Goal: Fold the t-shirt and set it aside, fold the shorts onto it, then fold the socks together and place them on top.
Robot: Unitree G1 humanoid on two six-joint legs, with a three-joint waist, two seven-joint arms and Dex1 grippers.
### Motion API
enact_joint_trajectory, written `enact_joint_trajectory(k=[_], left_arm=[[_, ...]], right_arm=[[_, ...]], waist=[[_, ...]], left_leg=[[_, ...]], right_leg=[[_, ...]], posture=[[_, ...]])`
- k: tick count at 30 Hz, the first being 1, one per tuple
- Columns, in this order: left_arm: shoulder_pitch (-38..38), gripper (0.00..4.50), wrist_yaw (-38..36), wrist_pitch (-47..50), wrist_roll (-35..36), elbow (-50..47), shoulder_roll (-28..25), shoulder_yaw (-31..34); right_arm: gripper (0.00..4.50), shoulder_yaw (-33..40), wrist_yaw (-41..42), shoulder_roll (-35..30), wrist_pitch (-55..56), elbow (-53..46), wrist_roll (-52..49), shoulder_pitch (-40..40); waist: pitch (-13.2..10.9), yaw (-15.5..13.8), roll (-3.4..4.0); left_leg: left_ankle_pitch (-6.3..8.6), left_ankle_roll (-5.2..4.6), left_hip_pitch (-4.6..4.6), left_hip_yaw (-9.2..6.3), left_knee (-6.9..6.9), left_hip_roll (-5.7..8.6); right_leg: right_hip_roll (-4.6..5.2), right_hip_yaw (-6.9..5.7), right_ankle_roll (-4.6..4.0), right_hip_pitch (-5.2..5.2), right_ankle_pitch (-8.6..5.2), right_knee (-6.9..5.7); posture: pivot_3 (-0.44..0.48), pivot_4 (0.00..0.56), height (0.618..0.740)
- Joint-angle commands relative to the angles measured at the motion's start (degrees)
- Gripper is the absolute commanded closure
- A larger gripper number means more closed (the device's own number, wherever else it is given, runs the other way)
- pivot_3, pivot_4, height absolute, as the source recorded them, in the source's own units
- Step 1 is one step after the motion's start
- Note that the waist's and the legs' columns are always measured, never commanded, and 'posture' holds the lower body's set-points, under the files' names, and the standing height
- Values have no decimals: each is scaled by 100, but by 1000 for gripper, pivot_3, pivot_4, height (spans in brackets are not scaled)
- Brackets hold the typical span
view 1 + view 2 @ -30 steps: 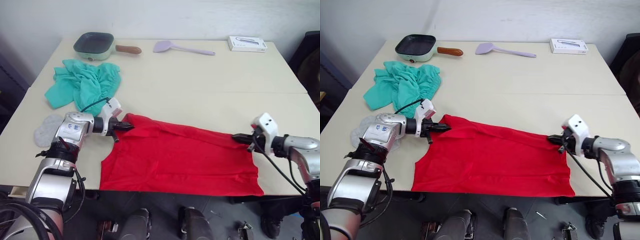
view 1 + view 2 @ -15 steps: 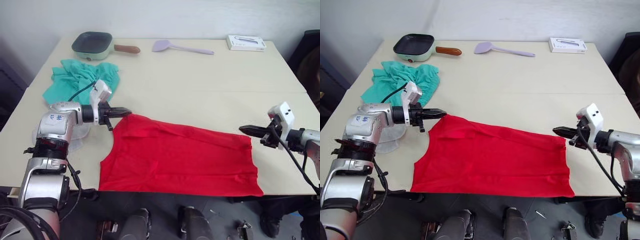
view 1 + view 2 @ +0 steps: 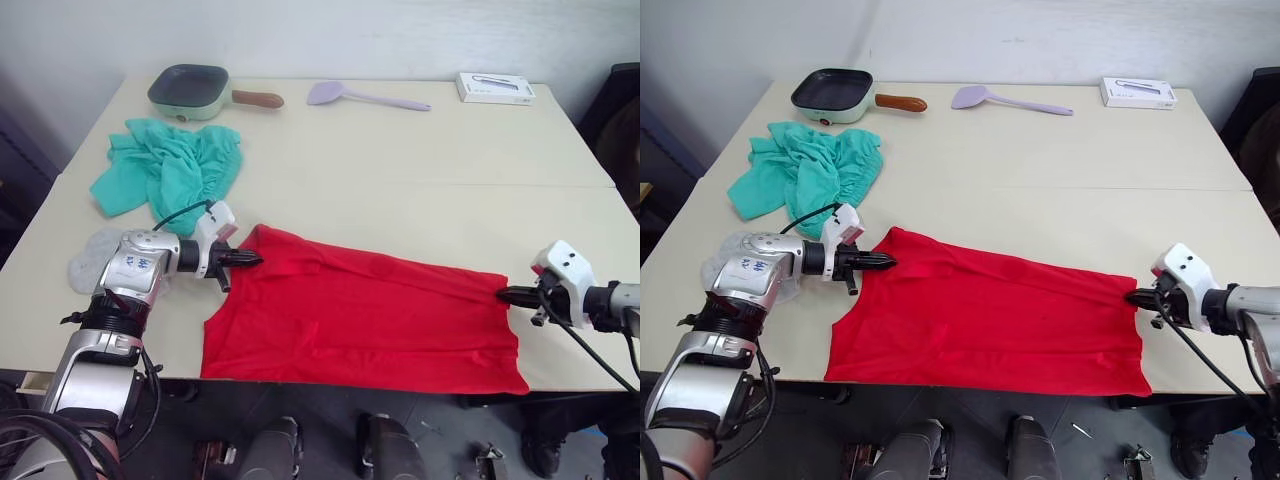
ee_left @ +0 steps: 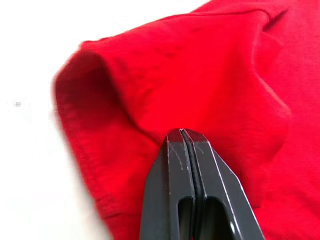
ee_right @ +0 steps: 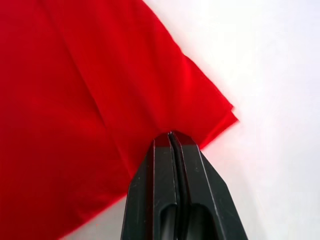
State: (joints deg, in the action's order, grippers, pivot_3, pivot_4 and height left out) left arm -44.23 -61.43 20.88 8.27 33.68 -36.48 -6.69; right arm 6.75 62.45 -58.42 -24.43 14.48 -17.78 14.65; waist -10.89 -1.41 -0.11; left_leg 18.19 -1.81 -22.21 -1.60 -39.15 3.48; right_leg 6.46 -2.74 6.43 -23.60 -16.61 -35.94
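The red t-shirt (image 3: pixel 360 320) lies spread flat along the table's near edge, its lower hem at the rim. My left gripper (image 3: pixel 250 258) is shut and empty, resting on the shirt's upper left corner, and the cloth puckers toward the closed fingertips (image 4: pixel 172 150). My right gripper (image 3: pixel 505 295) is shut and empty, resting on the shirt's right edge, where folds run into its tips (image 5: pixel 162 150). The teal shorts (image 3: pixel 170 170) sit crumpled at the back left. The light-grey socks (image 3: pixel 92 258) lie by the left edge, partly hidden behind my left arm.
A green pan (image 3: pixel 190 90) with a brown handle, a lilac spatula (image 3: pixel 365 97) and a white box (image 3: pixel 495 87) line the far edge. The cream table (image 3: pixel 420 180) has a seam running across its right half.
Half a second ago both grippers stood just off the shirt's ends. Now each is back at the cloth, the left at the upper left corner and the right at the right edge.
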Motion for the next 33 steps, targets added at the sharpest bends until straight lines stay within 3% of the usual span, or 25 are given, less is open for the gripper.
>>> enact_joint_trajectory(k=[1,6,11,20,28,33], left_arm=[[-224,4500,-94,-194,124,32,-129,318],[-247,4500,-731,893,975,-1030,-153,626],[66,4500,-751,985,772,-1595,-39,190],[-301,4500,-67,792,389,-1147,981,-283],[-485,4500,268,219,-345,-263,1304,-796],[-354,4500,-146,184,-242,-484,1273,-822]], right_arm=[[4487,460,105,144,-547,-328,-643,358],[4487,368,-110,469,-1138,-1037,-944,519],[4487,-25,-386,801,-1197,-1142,-681,592],[4487,-446,-564,903,-819,-555,-56,706],[4487,-465,-624,995,-631,-376,115,713],[4487,-398,-643,952,-568,-253,142,681]], waist=[[0,12,0],[0,47,0],[0,4,1],[-1,-5,-1],[0,9,-2],[3,7,-6]], left_leg=[[0,1,0,0,0,-2],[3,9,-10,-3,0,-16],[4,9,-9,-5,1,-7],[-2,-3,-16,-7,-1,8],[-2,1,-6,5,1,1],[-2,0,0,4,0,1]], right_leg=[[0,-1,0,-1,0,-1],[-2,1,0,-11,0,-1],[-1,7,-1,-9,0,-1],[-3,3,0,-10,0,-1],[-15,0,1,-7,0,-2],[-10,1,1,-1,1,-1]], posture=[[0,150,740],[0,150,740],[0,150,740],[0,150,740],[0,150,740],[0,150,740]])
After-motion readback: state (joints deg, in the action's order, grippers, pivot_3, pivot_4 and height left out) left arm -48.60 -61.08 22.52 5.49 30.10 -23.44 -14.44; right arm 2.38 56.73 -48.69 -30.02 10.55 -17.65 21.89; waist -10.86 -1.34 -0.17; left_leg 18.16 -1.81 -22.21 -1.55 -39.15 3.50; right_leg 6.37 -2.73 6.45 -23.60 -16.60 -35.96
